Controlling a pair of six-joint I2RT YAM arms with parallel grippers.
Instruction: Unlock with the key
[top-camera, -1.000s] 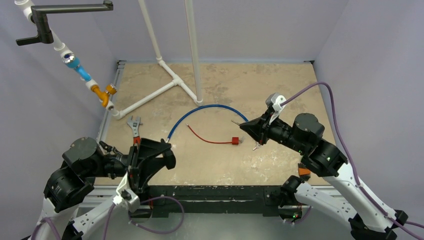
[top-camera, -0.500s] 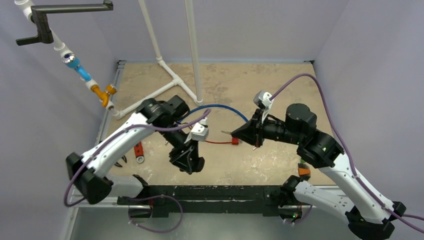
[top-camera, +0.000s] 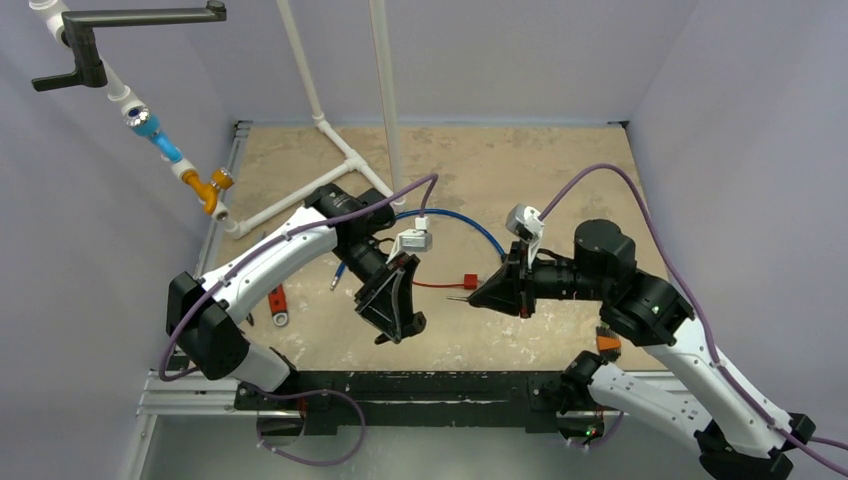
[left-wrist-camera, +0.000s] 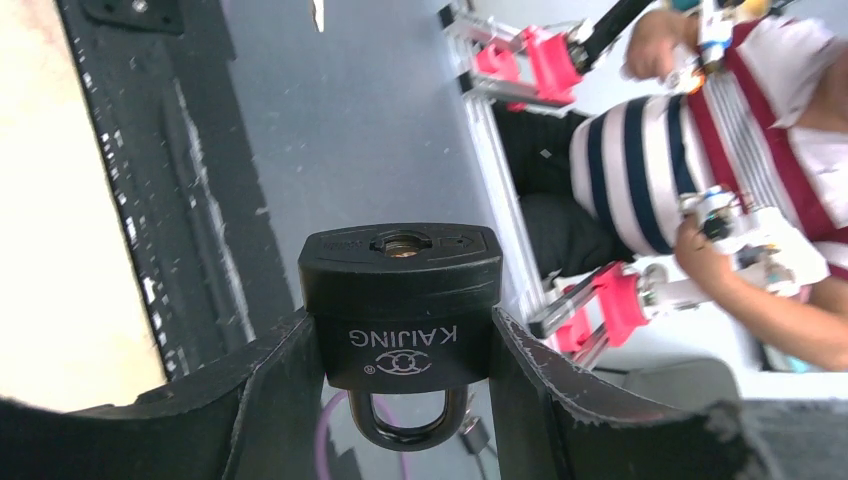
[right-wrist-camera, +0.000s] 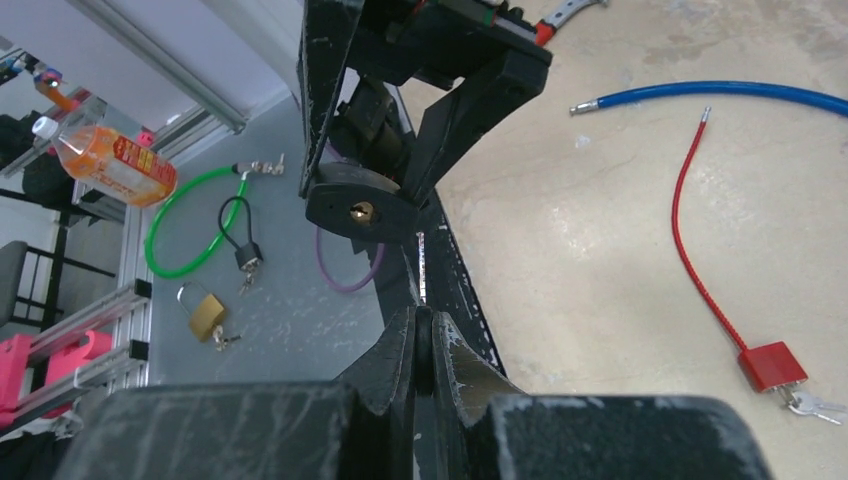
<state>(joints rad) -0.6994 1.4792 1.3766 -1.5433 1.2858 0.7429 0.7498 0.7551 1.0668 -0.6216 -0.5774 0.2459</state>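
Right, my left gripper (top-camera: 400, 322) clamps the padlock (left-wrist-camera: 400, 300), keyhole (right-wrist-camera: 361, 211) towards my right gripper (right-wrist-camera: 420, 340), which pinches the key (top-camera: 458, 298) just beside the padlock, blade aimed at it.

L claw (top-camera: 400, 326) gripping half-wide, R claw (top-camera: 474, 296) pinched tight, both arms bent inward, tips facing.

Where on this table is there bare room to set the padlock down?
Bare table lies at the far right, from the white pipe frame to the right edge. The centre is crowded around the blue cable and red cable lock.
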